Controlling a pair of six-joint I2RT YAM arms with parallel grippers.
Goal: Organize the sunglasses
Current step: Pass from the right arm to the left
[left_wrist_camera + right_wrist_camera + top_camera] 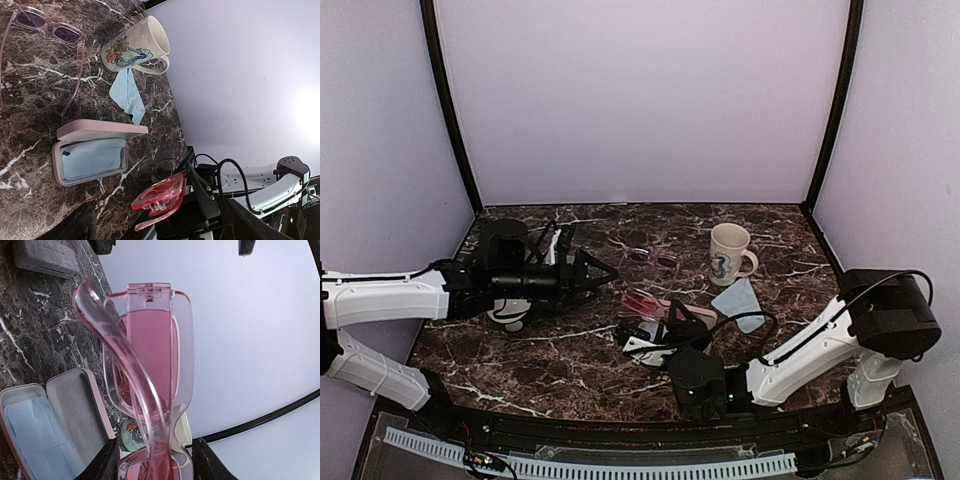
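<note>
The chunky red-pink sunglasses (pixel 150 370) are folded and held upright between my right gripper's (pixel 157 462) fingers, above the table beside the open pink case (pixel 75 415). They also show in the left wrist view (pixel 160 196). The thin-framed sunglasses with dark lenses (pixel 47 27) lie open on the marble near the mug; in the top view (pixel 655 258) they sit at mid table. My left gripper (pixel 610 272) is open and empty, hovering left of the case and pointing right. My right gripper (pixel 655 335) is near the front of the table.
The open pink case (pixel 92 155) has a light blue cloth inside. A second blue cloth (pixel 127 95) lies by the patterned mug (pixel 135 47). A closed grey case (pixel 45 257) lies further off. Walls enclose the marble table (pixel 570 360).
</note>
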